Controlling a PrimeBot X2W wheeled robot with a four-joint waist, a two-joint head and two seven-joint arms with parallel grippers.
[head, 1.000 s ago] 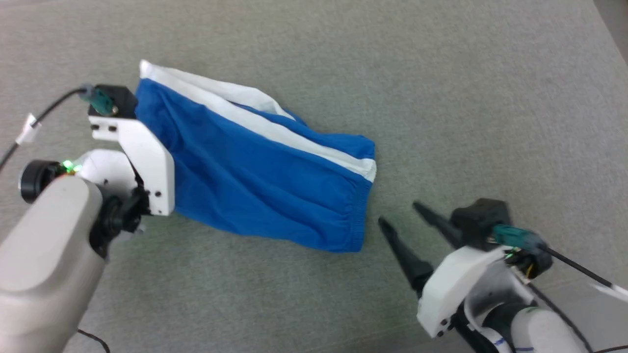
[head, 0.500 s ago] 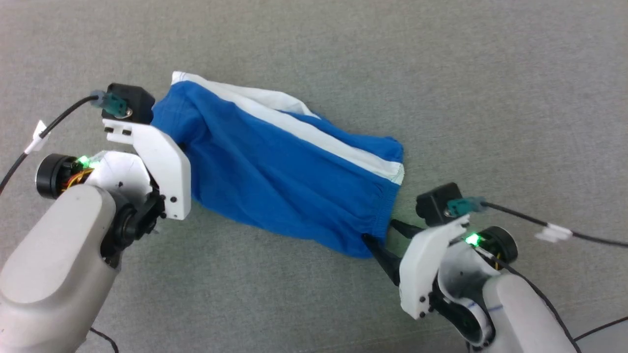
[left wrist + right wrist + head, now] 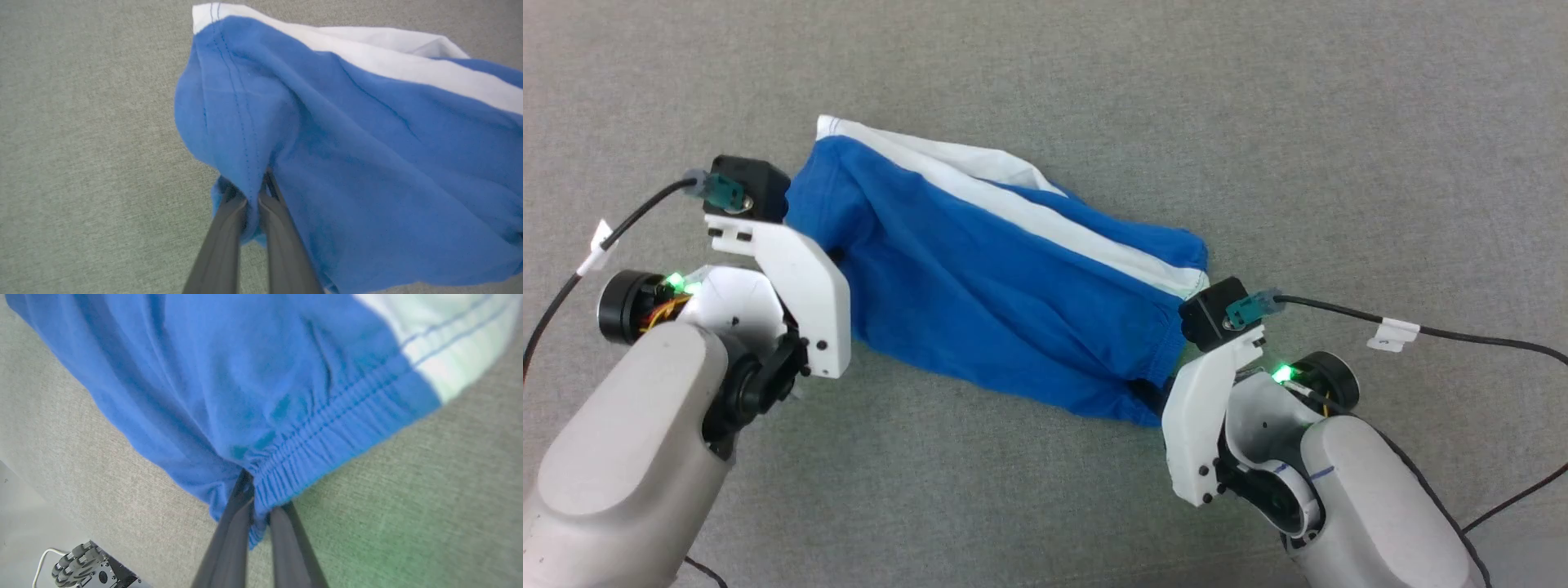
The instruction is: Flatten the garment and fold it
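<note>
Closes right gripper [image 3: 261, 494] on the gathered waistband [image 3: 327, 428], spread and clear of cloth a second ago. Pinches the stitched leg hem [image 3: 241, 122] with left gripper [image 3: 250, 190], fingers pressed together. Sees blue white-striped shorts [image 3: 996, 286] spanning between both, over grey woven surface [image 3: 1339, 122].

This looks like a robotics lab or test room. A broad grey-green woven cloth surface [image 3: 1339, 122] serves as the work area, and black cables [image 3: 1462, 335] with white tags [image 3: 1395, 333] trail across it. Past its edge lies a smooth pale floor [image 3: 16, 522] carrying a black multi-roller wheel unit [image 3: 88, 565].
</note>
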